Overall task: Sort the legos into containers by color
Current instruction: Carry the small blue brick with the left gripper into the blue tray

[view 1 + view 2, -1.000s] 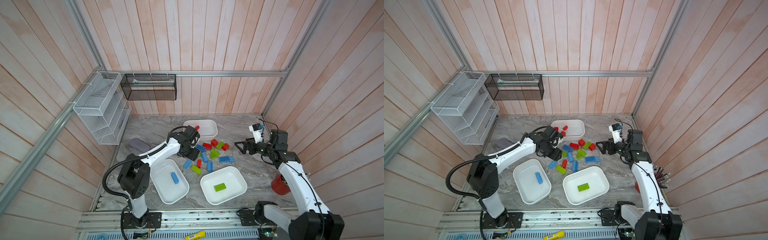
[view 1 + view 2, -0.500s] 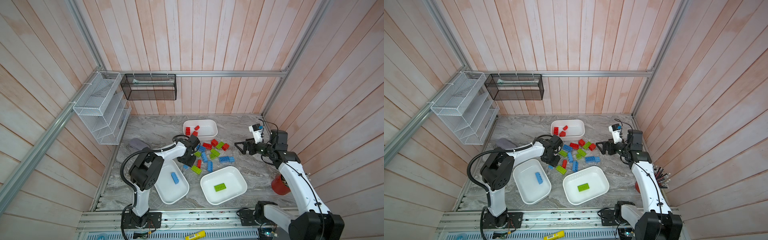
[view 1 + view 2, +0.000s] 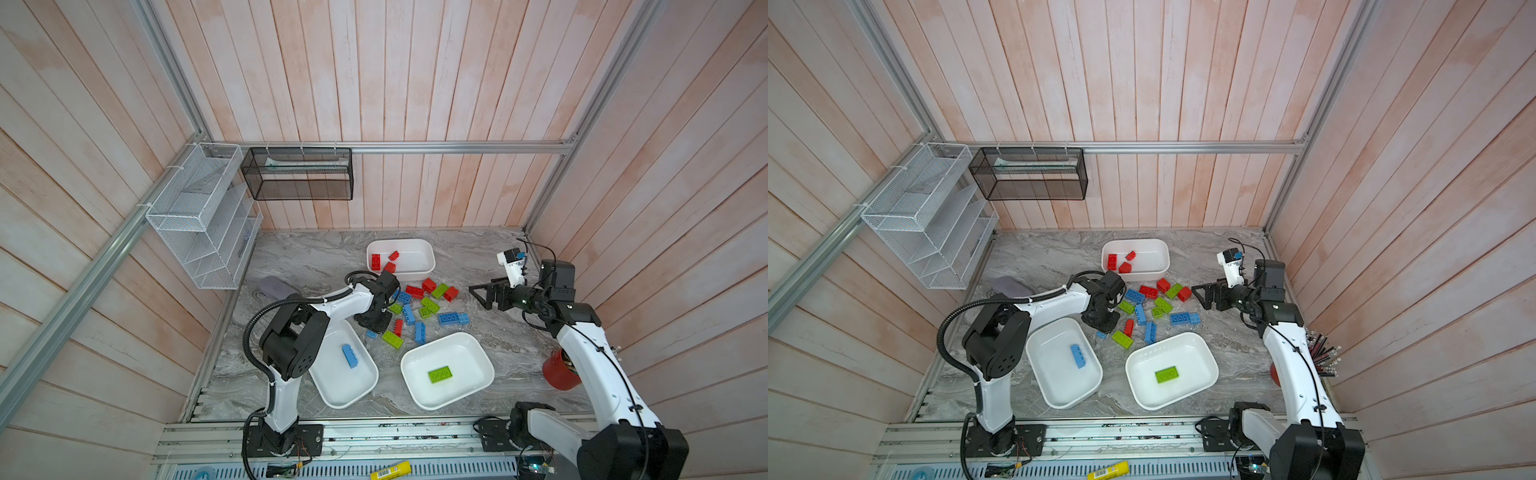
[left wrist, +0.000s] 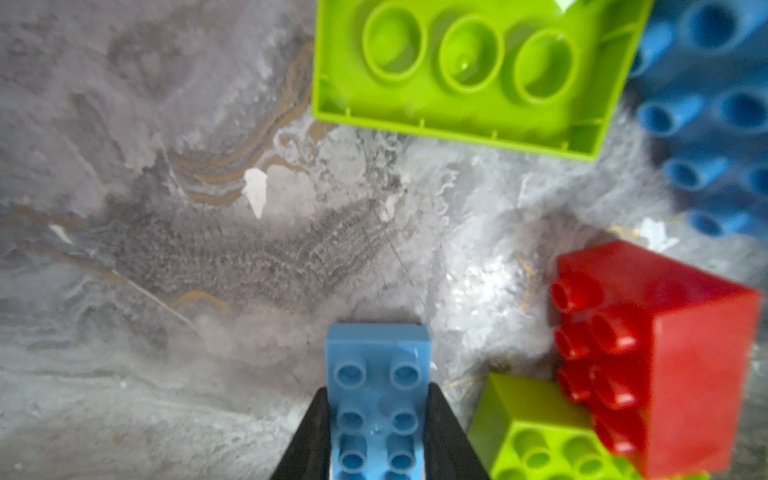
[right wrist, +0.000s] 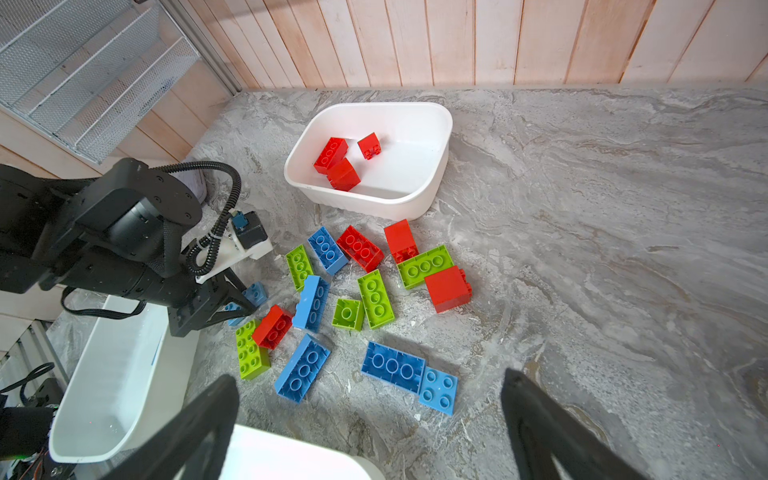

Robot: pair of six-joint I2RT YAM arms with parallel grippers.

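Observation:
Loose red, blue and lime legos lie in a pile mid-table. At the pile's left edge, my left gripper points down at the table. In the left wrist view it is shut on a small light blue lego, one finger on each side. Three white containers stand around the pile. The back one holds three red legos, the front left one one blue lego, the front right one one green lego. My right gripper hovers open right of the pile, holding nothing.
A red pencil cup stands by the right arm. A white mesh rack and a black mesh basket hang on the walls. A grey lump lies at the table's left edge.
My left gripper has moved almost straight down at the pile's left edge and closed on the small blue lego. The right arm has stayed still.

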